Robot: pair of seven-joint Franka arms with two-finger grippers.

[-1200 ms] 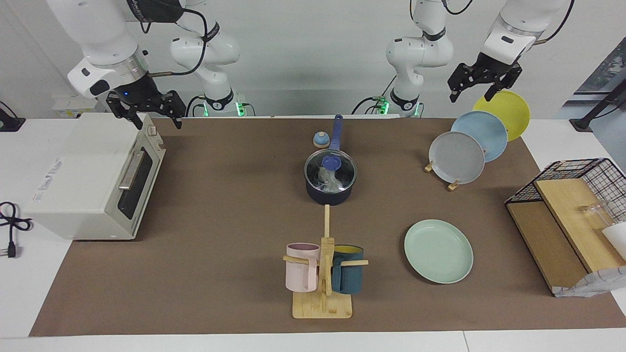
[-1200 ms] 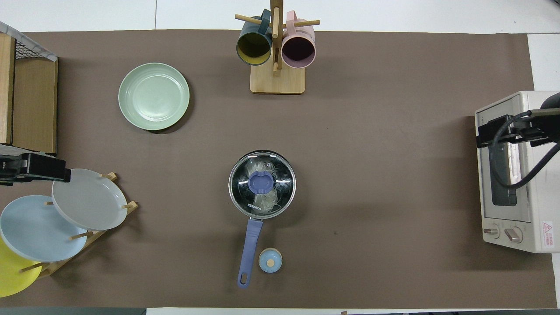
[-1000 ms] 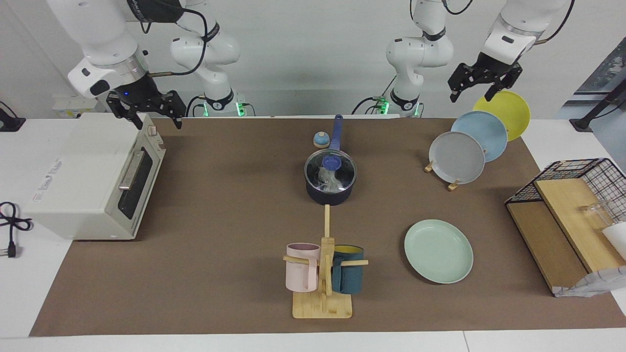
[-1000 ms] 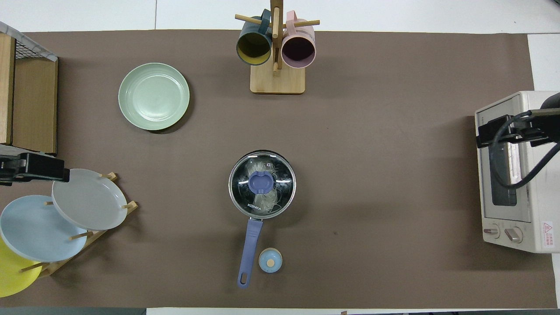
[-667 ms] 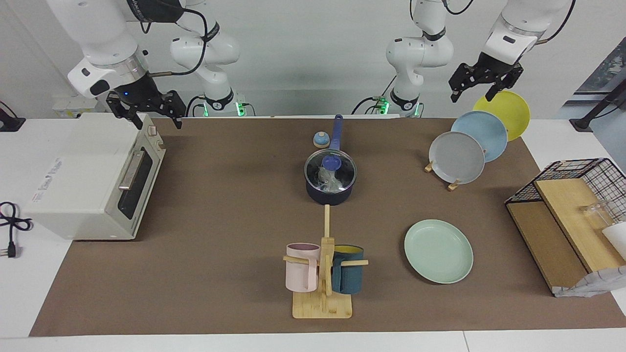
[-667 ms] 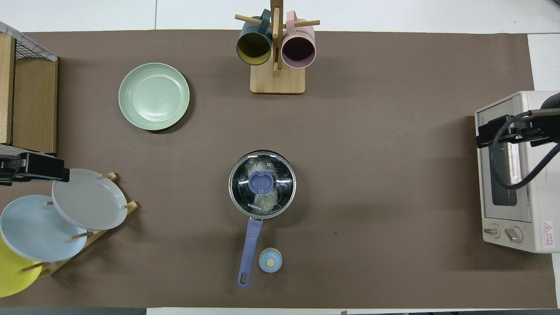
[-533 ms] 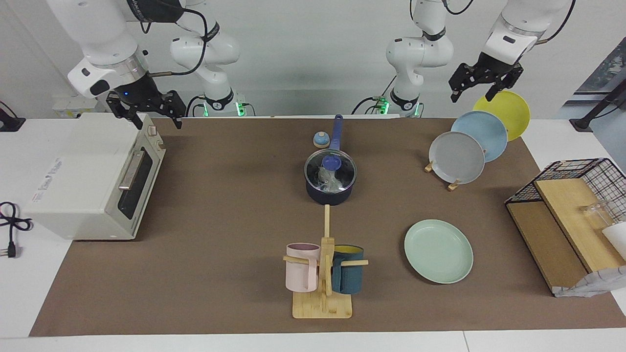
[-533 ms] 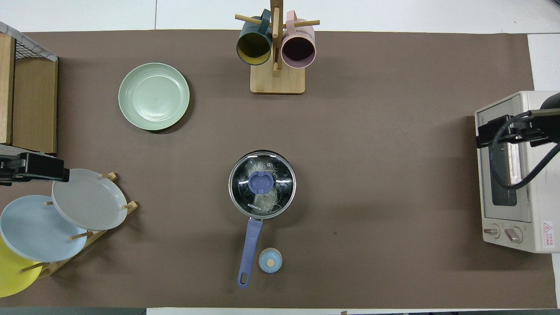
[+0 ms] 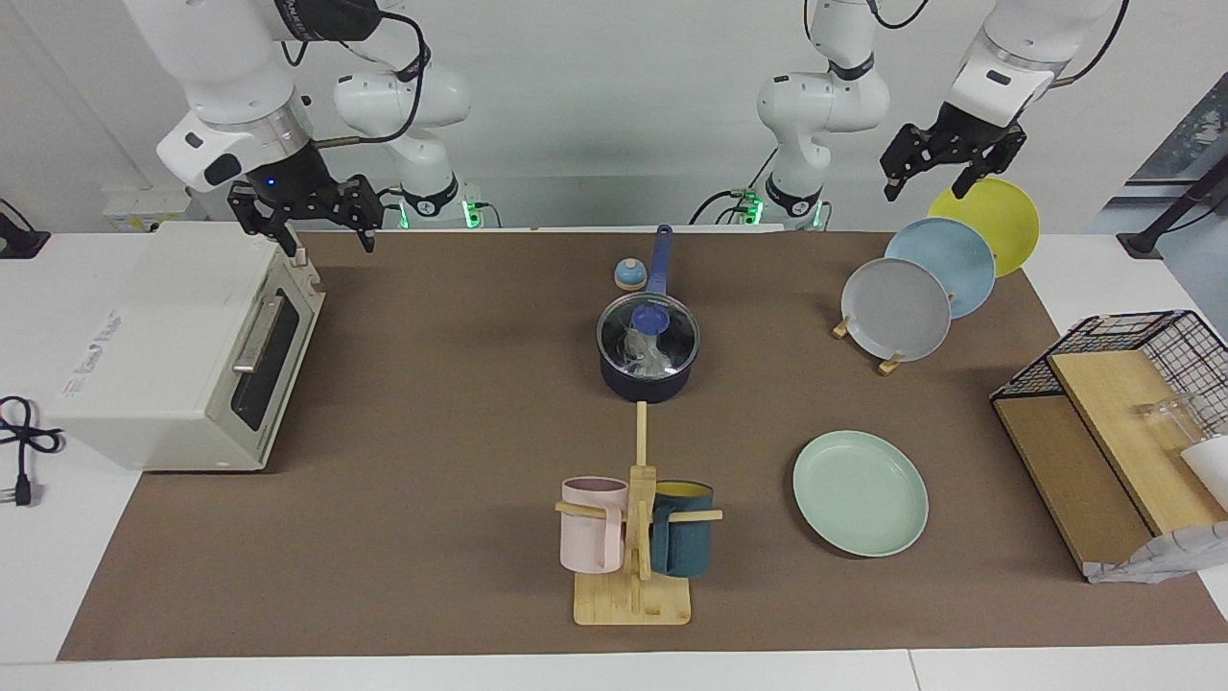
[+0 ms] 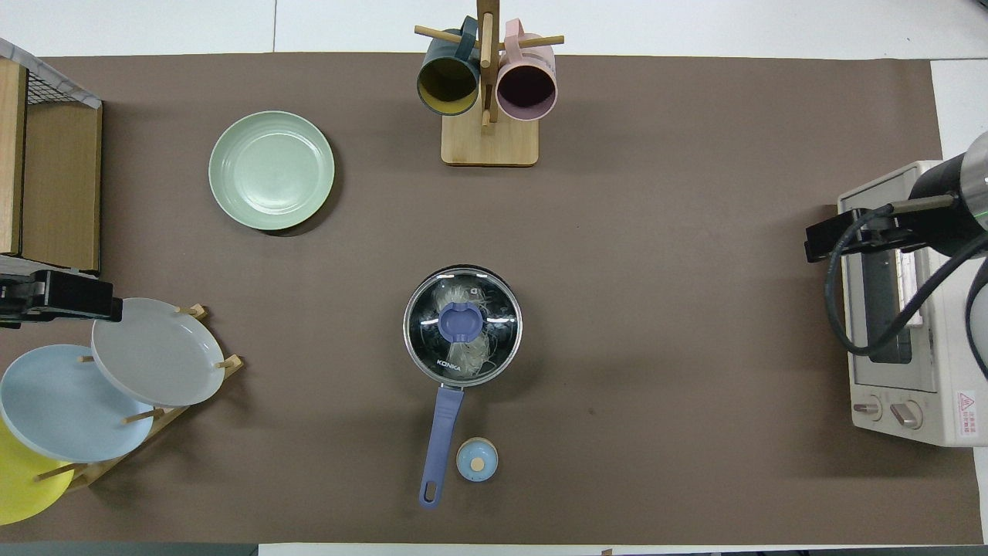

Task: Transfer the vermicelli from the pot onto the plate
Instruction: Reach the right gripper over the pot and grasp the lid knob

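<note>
both pincers spread wide, empty, left pincer (image 9: 931,173) over plate rack (image 9: 868,345), right pincer (image 9: 307,219) over oven (image 9: 163,355)

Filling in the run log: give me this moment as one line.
left gripper: open, over plate rack | right gripper: open, over toaster oven | vermicelli: in lidded pot | plate: bare

Your two arms are glossy white with rounded joints, black cables, green base lights and black claws: right claw (image 9: 324,226), left claw (image 9: 936,171).
</note>
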